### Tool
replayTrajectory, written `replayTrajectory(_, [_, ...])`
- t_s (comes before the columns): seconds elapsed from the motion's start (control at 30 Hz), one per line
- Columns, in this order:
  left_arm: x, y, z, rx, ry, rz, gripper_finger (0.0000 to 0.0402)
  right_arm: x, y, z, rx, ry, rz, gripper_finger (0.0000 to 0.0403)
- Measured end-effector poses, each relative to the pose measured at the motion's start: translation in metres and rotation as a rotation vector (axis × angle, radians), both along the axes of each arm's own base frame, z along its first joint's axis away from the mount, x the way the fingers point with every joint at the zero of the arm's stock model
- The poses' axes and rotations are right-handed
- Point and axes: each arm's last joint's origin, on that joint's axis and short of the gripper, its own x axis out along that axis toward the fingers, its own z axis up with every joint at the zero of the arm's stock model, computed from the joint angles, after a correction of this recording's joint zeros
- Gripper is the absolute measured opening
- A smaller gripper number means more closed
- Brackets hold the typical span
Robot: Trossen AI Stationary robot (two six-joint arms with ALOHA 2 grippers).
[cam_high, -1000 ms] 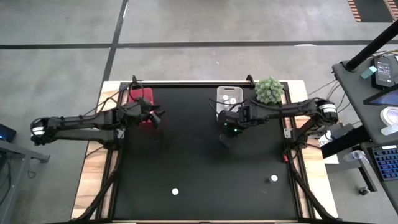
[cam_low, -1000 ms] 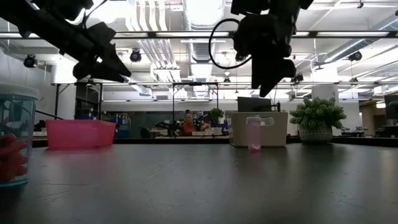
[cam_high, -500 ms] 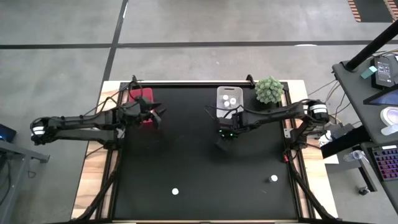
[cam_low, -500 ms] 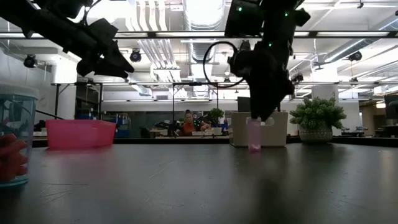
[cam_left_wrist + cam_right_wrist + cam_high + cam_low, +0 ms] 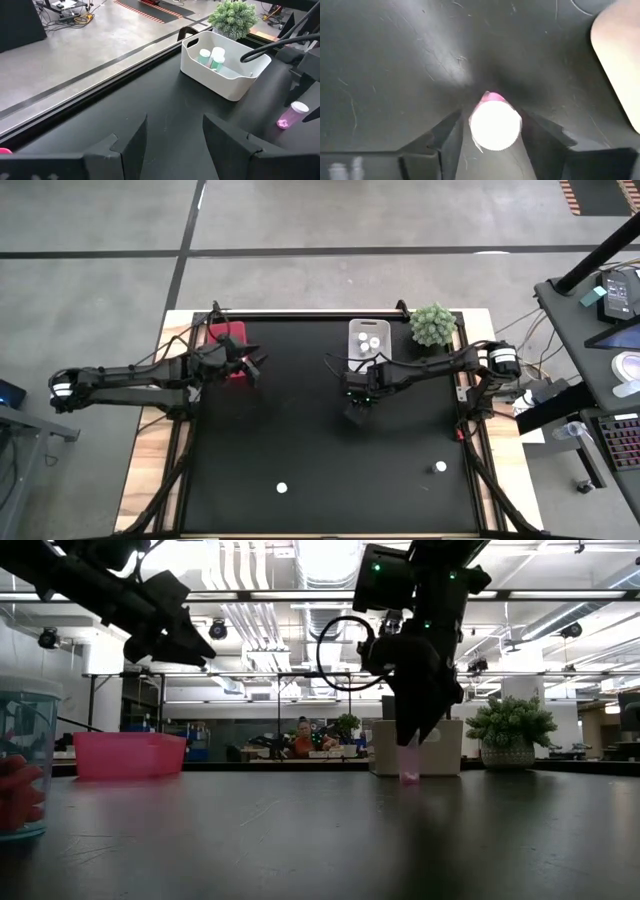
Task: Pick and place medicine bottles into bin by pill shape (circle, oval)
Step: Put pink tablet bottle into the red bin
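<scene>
A pinkish vial with a white cap [image 5: 495,126] stands upright on the black table [image 5: 300,440]; it also shows in the low view [image 5: 409,770]. My right gripper [image 5: 495,142] is open and points down over the vial, one finger on each side of the cap, apart from it; in the low view my right gripper [image 5: 410,738] stands just above the vial. In the high view my right gripper [image 5: 357,405] hides the vial. My left gripper [image 5: 250,364] is open and empty, raised beside the pink bin [image 5: 228,335]. Two more vials [image 5: 282,488], [image 5: 440,467] stand near the front edge.
A white bin [image 5: 368,338] with three vials stands at the back, right behind my right gripper. A green spiky plant [image 5: 433,325] is at the back right. A clear vial with red contents [image 5: 20,760] stands close to the low camera. A person sits in the room beyond.
My right gripper has come down and a little toward the table's near left, until its open fingers stand around the pinkish vial's cap. The vial has stayed upright in place.
</scene>
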Motion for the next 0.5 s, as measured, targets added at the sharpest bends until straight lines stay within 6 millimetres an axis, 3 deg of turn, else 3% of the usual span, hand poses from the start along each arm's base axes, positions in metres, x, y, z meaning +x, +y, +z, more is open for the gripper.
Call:
replayTrajectory(0.27, [-0.0001, 0.0001, -0.0002, 0.001, 0.001, 0.004, 0.0176, 0.0007, 0.0, -0.0008, -0.002, -0.002, 0.006, 0.0125])
replayTrajectory(0.5, [-0.0001, 0.0001, -0.0002, 0.001, 0.001, 0.004, 0.0176, 0.0019, 0.0, 0.0032, -0.012, -0.012, 0.039, 0.0119])
